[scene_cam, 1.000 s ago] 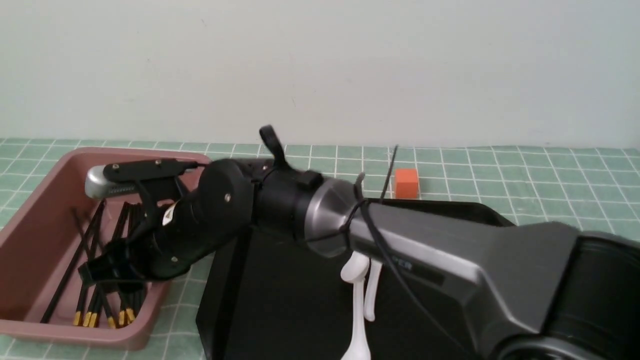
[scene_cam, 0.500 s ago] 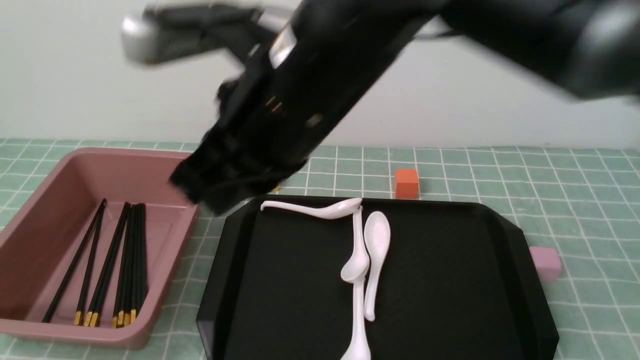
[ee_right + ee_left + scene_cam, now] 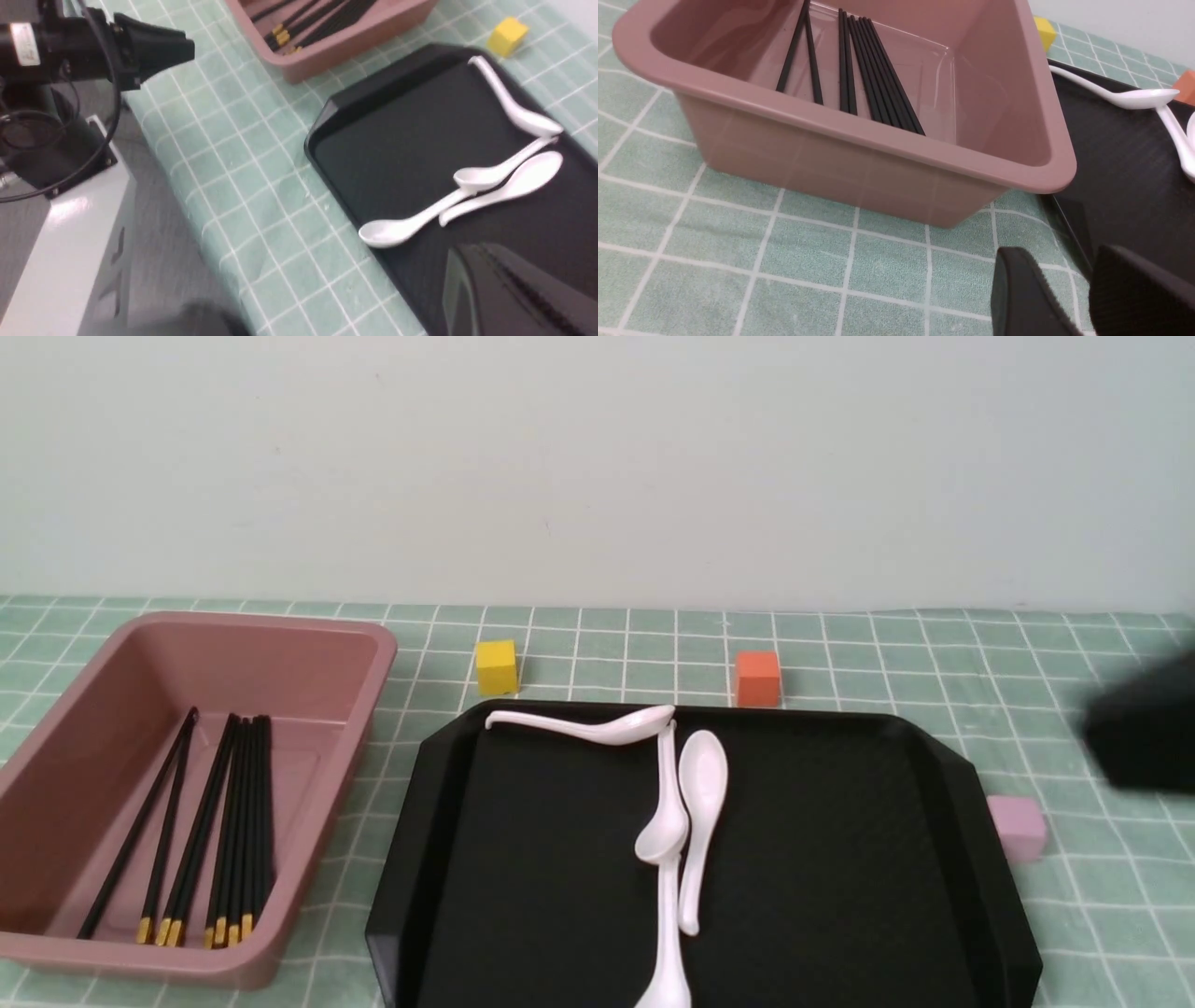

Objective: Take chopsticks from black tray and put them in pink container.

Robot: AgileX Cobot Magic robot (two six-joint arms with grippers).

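- Ahead of your left pincer [image 3: 1062,254] sits the pink container [image 3: 369,709], and the black chopsticks [image 3: 201,831] lie inside it, clear of both your pincers. The front and right wrist views show you their gold ends; the left wrist view hides those behind the near rim.
- Your left pincer stands slightly apart, with cloth [image 3: 878,261] showing between its fingers and nothing in its grip. You see it in both wrist views, but the front view leaves it out.
- Between your two pincers lies the black tray [image 3: 560,859], holding four white spoons [image 3: 705,784]. Beyond it are a yellow block [image 3: 497,667] and an orange block [image 3: 758,679]; the right wrist view shows you only the yellow one.
- Left of your right pincer [image 3: 476,249], by the tray's right side, is a pink cube [image 3: 1019,827], visible only in the front view.
- Your right pincer is pressed together on nothing, blurred in the front view.
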